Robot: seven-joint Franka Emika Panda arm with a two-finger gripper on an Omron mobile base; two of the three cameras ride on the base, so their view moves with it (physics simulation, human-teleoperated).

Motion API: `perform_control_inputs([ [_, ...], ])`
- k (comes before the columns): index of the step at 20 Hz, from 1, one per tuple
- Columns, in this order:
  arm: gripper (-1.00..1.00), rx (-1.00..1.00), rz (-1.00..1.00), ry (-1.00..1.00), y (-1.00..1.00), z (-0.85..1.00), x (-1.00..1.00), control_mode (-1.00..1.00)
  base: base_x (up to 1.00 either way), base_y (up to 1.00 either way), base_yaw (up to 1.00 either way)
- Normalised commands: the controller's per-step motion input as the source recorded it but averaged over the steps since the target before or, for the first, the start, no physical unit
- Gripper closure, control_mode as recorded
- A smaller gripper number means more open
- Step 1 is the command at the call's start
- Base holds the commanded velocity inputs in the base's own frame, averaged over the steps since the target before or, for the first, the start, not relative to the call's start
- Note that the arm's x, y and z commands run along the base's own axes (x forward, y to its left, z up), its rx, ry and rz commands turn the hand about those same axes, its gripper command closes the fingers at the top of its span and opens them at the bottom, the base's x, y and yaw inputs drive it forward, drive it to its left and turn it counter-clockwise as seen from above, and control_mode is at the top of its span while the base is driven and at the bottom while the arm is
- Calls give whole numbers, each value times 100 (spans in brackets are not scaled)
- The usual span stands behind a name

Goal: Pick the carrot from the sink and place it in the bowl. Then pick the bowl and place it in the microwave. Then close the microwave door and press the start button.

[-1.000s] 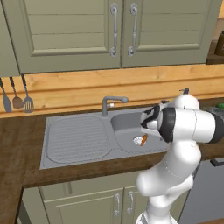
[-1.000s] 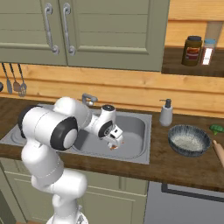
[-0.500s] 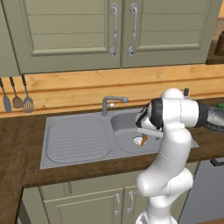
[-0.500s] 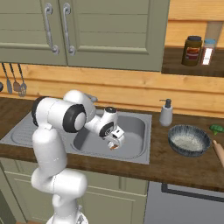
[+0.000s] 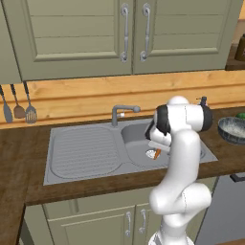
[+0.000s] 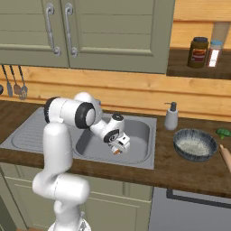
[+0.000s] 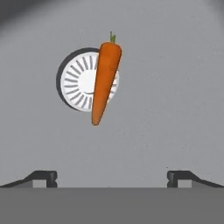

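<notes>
Carrot (image 7: 105,78) lying on the floor of the sink (image 5: 86,153), partly across the round drain (image 7: 78,81). Gripper (image 7: 111,177) poised above it inside the basin, jaws spread wide, gripping nothing. Bowl (image 6: 195,145) resting on the counter (image 6: 180,173), right of the sink.

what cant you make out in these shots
- Carrot in the left base view: only the top end unclear, at the hand's edge.
- Carrot in the right base view: a small orange speck under the hand, shape unreadable.
- Pincer in the hand view: the fingertips alone show.
- Bowl in the left base view: cut off by the right edge.
</notes>
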Motion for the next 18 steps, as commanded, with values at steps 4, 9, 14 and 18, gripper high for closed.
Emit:
perform_control_inputs([
  [4, -100, 3, 0, 0, -7, -35, 41, -100, 0, 0, 0],
  [9, -100, 3, 0, 0, -5, -34, 43, -100, 0, 0, 0],
  [14, -100, 1, 0, 0, -6, -28, 59, -100, 0, 0, 0],
  [18, -100, 0, 0, 0, -9, -37, 49, -100, 0, 0, 0],
])
